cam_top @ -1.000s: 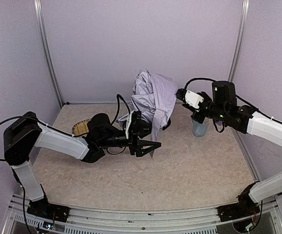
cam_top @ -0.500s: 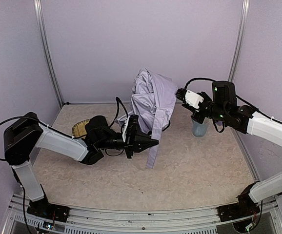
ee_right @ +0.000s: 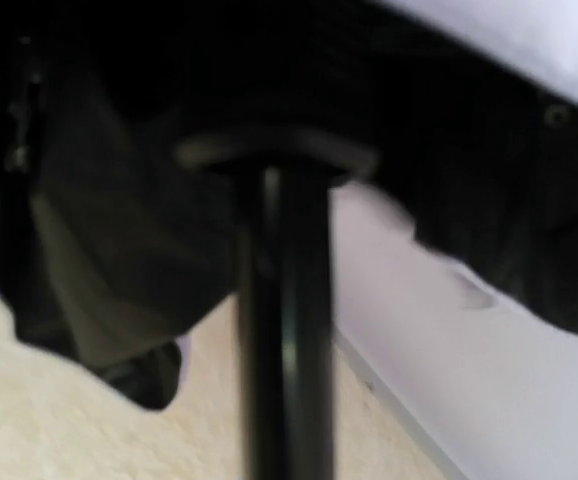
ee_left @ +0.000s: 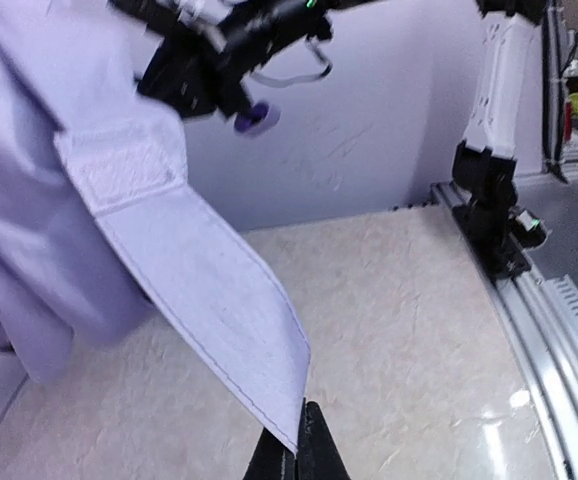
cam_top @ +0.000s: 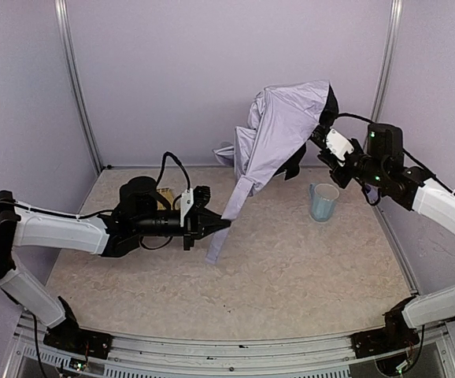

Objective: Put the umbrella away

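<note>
The umbrella [cam_top: 282, 126] hung loosely folded in the air over the back of the table [cam_top: 306, 276], near the mug [cam_top: 322, 201], with its shaft [ee_right: 281, 330] clamped in the right gripper [cam_top: 323, 135]. Its strap [ee_left: 209, 290] slanted down to the left gripper [ee_left: 295, 452], which was pinched tight on the strap above its tip.

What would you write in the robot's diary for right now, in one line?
right tool: holds umbrella aloft by shaft | left tool: shut on strap above its tip | mug: upright, apart from umbrella
</note>
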You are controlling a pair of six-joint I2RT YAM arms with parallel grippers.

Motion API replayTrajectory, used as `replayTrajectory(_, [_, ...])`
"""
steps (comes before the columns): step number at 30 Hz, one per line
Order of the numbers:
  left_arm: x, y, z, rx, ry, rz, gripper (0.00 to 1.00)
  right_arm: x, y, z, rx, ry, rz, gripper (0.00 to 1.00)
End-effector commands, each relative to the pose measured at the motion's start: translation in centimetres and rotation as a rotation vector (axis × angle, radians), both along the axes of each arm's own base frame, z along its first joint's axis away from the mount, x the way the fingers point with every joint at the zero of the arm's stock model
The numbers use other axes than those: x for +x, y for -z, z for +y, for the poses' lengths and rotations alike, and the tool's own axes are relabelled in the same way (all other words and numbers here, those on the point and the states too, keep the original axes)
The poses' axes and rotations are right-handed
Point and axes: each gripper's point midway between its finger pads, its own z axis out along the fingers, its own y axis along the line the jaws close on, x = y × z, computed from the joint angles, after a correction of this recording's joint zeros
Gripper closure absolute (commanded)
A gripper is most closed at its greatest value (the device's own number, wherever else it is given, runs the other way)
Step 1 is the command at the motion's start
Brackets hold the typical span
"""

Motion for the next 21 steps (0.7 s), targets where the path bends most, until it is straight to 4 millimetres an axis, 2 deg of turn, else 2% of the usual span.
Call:
replayTrajectory(1, [3.3,9.8,2.1,0.268,-0.116,0.106,1.00,-3.8,-4.6,3.2,0.122,-0.219,-0.103,1.00])
replayTrajectory(4, [4.8,9.8,2.6,0.261,-0.157,0.068,1.00,-6.1,-3.4,5.4,0.098,-0.353,-0.061,1.00])
replayTrajectory(6, [6.2,9.2,3.3,0.251,-0.199,0.024,1.00,-6.9,-2.2,6.1,0.080,-0.406,0.007,1.00])
replayTrajectory(10, [9.1,9.0,5.1,0.247,-0.281,-0.051,1.00,-8.3,1.8,7.4,-0.020,-0.470,0.126,1.00])
replayTrajectory(12, [10.0,9.5,5.6,0.256,-0.292,-0.083,1.00,-9.5,3.5,8.3,-0.074,-0.517,0.148,1.00])
replayTrajectory(17, [12.2,11.6,5.8,0.308,-0.300,-0.129,1.00,-13.2,5.9,10.8,-0.179,-0.625,0.168,1.00])
replayTrajectory(21, [13.8,11.7,5.8,0.287,-0.300,-0.171,1.00,-16.9,9.1,12.0,-0.249,-0.731,0.220,1.00])
